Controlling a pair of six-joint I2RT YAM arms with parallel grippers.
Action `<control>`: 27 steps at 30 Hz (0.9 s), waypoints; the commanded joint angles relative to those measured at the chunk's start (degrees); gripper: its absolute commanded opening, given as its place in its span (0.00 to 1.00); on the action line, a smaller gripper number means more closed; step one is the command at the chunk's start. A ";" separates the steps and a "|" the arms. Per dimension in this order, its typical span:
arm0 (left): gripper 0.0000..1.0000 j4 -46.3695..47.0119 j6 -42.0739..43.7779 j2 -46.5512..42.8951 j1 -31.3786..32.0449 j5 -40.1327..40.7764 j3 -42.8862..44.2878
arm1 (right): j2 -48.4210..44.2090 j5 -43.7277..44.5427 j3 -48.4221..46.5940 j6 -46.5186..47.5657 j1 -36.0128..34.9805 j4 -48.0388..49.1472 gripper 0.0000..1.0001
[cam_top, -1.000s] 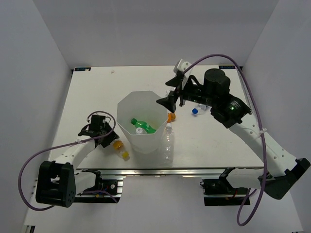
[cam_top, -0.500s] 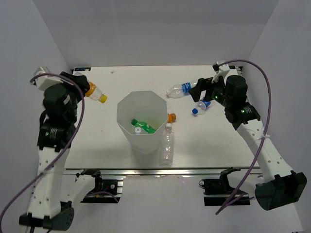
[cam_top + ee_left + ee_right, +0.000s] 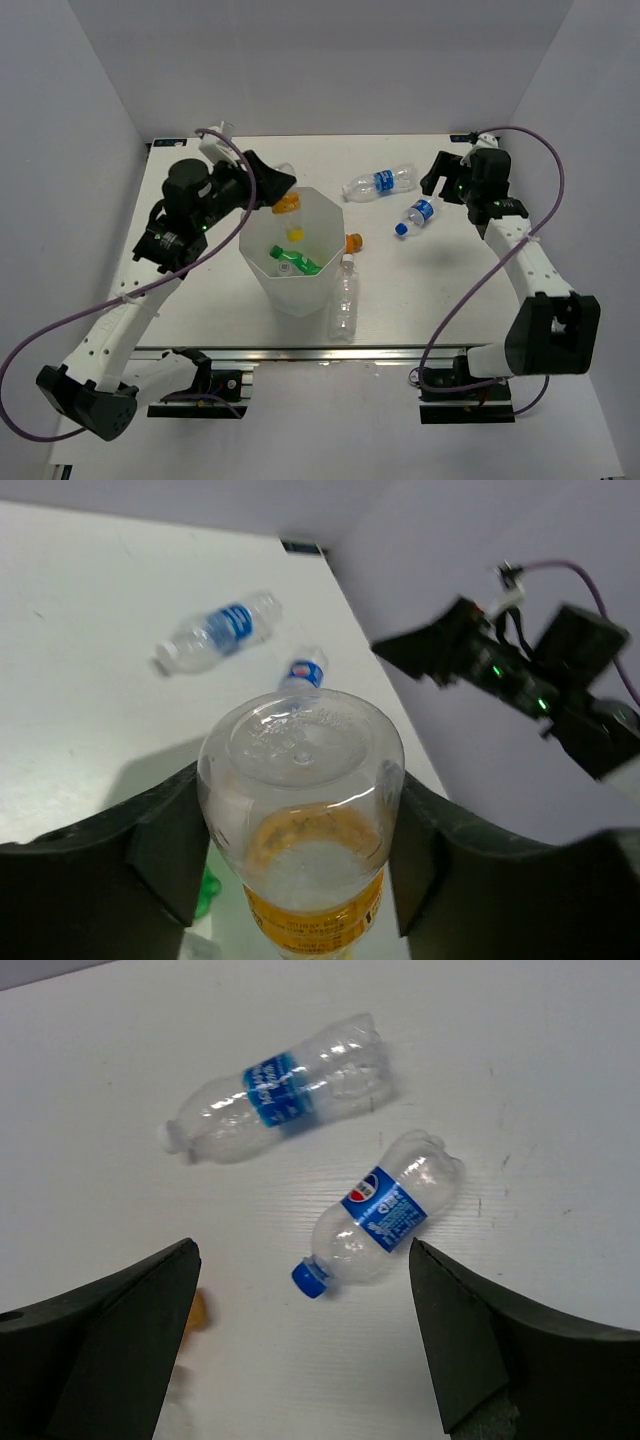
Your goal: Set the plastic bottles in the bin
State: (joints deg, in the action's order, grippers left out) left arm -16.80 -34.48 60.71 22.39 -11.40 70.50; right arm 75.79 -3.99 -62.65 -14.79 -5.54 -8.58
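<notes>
- At upper left of the overhead view, the left gripper point(image 3: 272, 190) was clamped on an orange-labelled bottle point(image 3: 289, 207), one finger on each side of its clear body, yellow cap pointing down.
- That bottle hung just above the rim of the bin point(image 3: 295, 295), at the bin's upper-left edge.
- Inside the bin, near centre frame, lay a green bottle point(image 3: 297, 263).
- Just right of the bin lay a clear bottle point(image 3: 345, 295), touching its wall; an orange-capped bottle point(image 3: 352, 242) peeked out above it.
- Right of centre, a long blue-labelled bottle point(image 3: 285, 1085) and a short blue-capped bottle point(image 3: 385, 1215) lay on the table point(image 3: 450, 290), near each other.
- At upper right, the right gripper point(image 3: 300, 1260) stood wide open, holding nothing, with the short bottle between and beyond its fingers.
</notes>
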 commanded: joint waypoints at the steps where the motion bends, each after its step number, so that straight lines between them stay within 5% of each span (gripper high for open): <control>1: 0.72 -0.69 3.54 -1.12 4.32 -0.29 1.04 | 6.62 -0.13 -2.73 -3.06 2.46 4.52 0.89; 3: 0.96 -1.39 4.07 -0.59 4.68 -0.20 1.22 | 10.06 -1.55 -4.93 -3.58 2.55 5.32 0.89; 4: 0.98 -1.74 4.42 -0.42 4.68 0.23 1.74 | 13.82 -1.81 -6.07 -4.37 2.47 5.07 0.89; 11: 0.98 -1.50 7.84 -2.69 4.68 10.15 5.09 | 28.61 3.62 -13.98 -13.85 2.38 1.56 0.89; 18: 0.98 -11.14 7.41 2.56 4.07 39.22 9.57 | 35.38 10.14 -13.99 -18.70 1.59 -2.40 0.89; 27: 0.98 -10.98 -0.50 5.65 -15.78 29.78 -0.25 | 38.38 8.21 -15.48 -13.79 -1.84 -0.04 0.89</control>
State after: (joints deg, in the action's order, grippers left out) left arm -26.13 -31.99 67.37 11.77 20.03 73.45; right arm 113.58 4.78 -75.48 -31.03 -5.76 -10.13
